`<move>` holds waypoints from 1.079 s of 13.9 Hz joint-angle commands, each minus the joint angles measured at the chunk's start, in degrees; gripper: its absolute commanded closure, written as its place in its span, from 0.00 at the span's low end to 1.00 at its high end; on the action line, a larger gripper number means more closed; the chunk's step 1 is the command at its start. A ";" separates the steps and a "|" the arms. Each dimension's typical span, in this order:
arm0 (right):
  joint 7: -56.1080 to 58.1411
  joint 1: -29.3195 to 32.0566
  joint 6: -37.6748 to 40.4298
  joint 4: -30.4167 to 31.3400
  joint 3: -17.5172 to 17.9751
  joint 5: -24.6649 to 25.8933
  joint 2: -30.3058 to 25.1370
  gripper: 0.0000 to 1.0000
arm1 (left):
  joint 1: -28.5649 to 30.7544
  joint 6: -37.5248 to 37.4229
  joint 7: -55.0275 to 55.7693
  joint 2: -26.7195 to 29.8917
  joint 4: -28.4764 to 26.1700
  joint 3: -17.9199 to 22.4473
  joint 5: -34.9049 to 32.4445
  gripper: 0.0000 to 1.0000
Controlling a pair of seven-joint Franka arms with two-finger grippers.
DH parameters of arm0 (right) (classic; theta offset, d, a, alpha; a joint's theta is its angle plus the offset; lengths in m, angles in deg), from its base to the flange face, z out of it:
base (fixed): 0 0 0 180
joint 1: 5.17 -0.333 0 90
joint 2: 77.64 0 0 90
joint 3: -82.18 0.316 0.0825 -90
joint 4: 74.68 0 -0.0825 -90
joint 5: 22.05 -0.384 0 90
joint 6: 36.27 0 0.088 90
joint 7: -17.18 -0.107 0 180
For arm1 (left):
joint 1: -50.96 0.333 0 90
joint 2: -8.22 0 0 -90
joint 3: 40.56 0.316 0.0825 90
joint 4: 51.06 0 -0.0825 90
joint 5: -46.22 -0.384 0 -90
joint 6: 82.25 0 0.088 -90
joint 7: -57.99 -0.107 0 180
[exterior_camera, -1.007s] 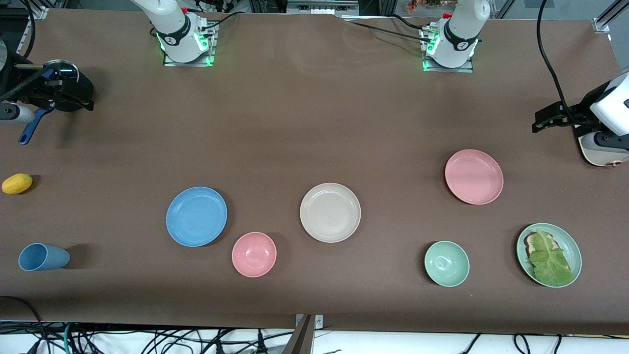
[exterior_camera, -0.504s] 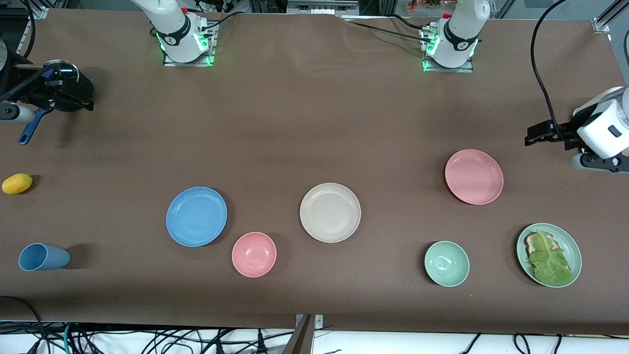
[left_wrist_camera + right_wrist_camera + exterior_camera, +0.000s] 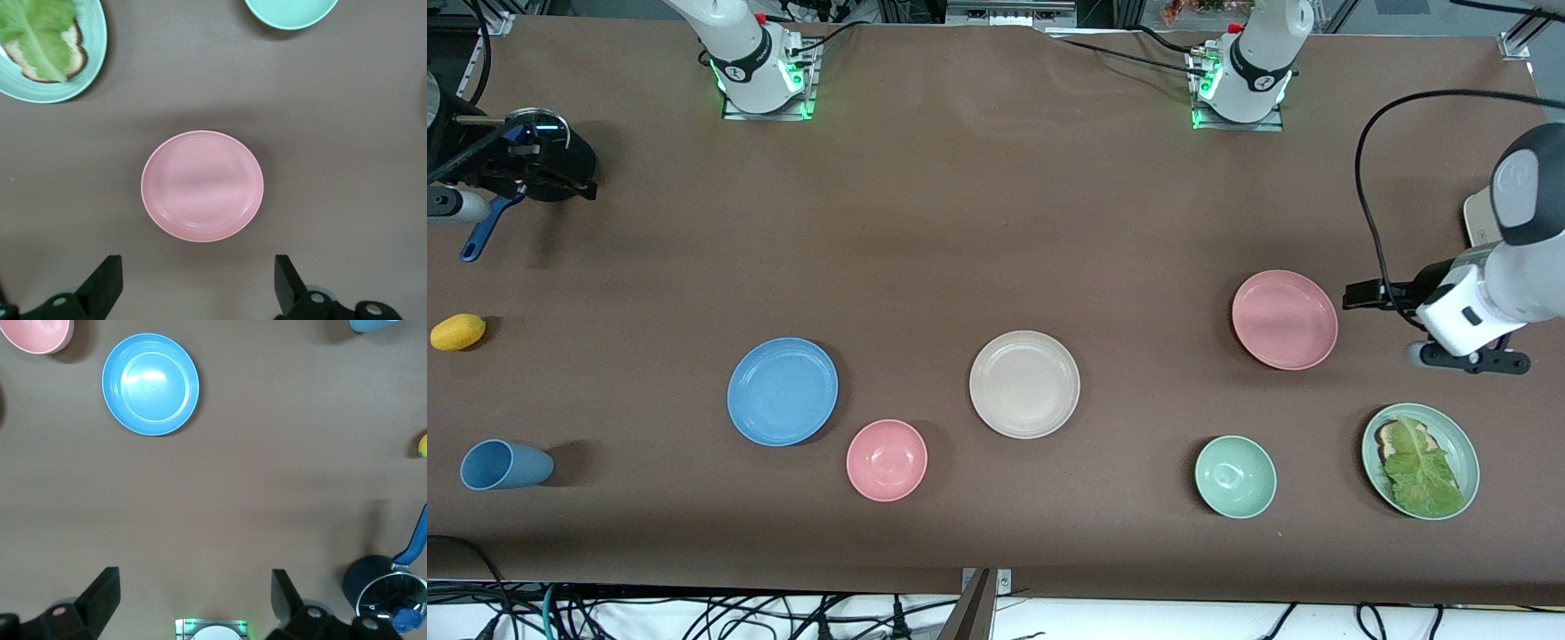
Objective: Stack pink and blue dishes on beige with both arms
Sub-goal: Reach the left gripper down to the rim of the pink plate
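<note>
The pink plate (image 3: 1285, 320) lies flat on the brown worktop (image 3: 960, 222), in the middle band of the front view, toward the left arm's end. The left gripper (image 3: 1365, 295) has just swung down from higher up in that view, and now it hangs just beside the plate's rim; its jaws are spread wide, with nothing in them. In the left wrist view the plate sits right between them, so I think a grab comes next.

The beige plate (image 3: 1024, 384) waits in the middle of the view, bare. The blue plate (image 3: 783, 391) lies toward the right arm's end, and nothing has touched it. The right gripper (image 3: 195, 580) has not moved; it waits high up by the dark pot with the blue handle, close to its own base, with its jaws also wide and empty. So no plate is stacked yet.

I see no words or labels I can read; the little marks on the arm bases are too small.
</note>
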 commanded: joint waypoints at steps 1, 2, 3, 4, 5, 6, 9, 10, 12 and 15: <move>-0.60 -0.18 0.50 -1.29 0.01 0.26 0.26 0.00 | -0.74 -0.32 -0.71 -1.94 2.52 0.12 0.55 0.00; -0.60 -0.18 0.50 -1.29 0.01 0.26 0.26 0.00 | -0.74 -0.23 -0.79 -2.99 2.52 0.03 0.55 0.00; -0.60 -0.18 0.50 -1.29 0.01 0.26 0.26 0.00 | -0.74 -0.23 -0.79 -3.87 2.52 0.03 0.55 0.00; -0.60 -0.18 0.50 -1.29 0.01 0.26 0.26 0.00 | -0.48 0.73 -0.97 -5.18 2.43 0.03 0.63 0.00; -0.60 -0.18 0.50 -1.29 0.01 0.26 0.26 0.00 | -0.65 4.04 -1.06 -5.98 2.34 0.03 0.29 0.00; -0.60 -0.18 0.50 -1.29 0.01 0.26 0.26 0.00 | -1.00 5.64 -0.97 -6.42 1.65 0.03 0.37 0.00; -0.60 -0.18 0.50 -1.29 0.01 0.26 0.26 0.00 | 0.40 8.98 -1.50 -9.50 0.51 0.38 1.07 0.00; -0.60 -0.18 0.50 -1.29 0.01 0.26 0.26 0.00 | 1.28 11.09 -1.84 -9.41 -1.16 0.38 1.07 0.00; -0.60 -0.18 0.50 -1.29 0.09 0.26 0.26 0.00 | 3.56 15.30 -8.14 -9.32 -4.41 0.38 1.34 0.00; -0.60 -0.18 0.50 -1.29 0.01 0.26 0.26 0.00 | 6.99 19.54 -14.75 -8.97 -8.63 0.47 4.58 0.00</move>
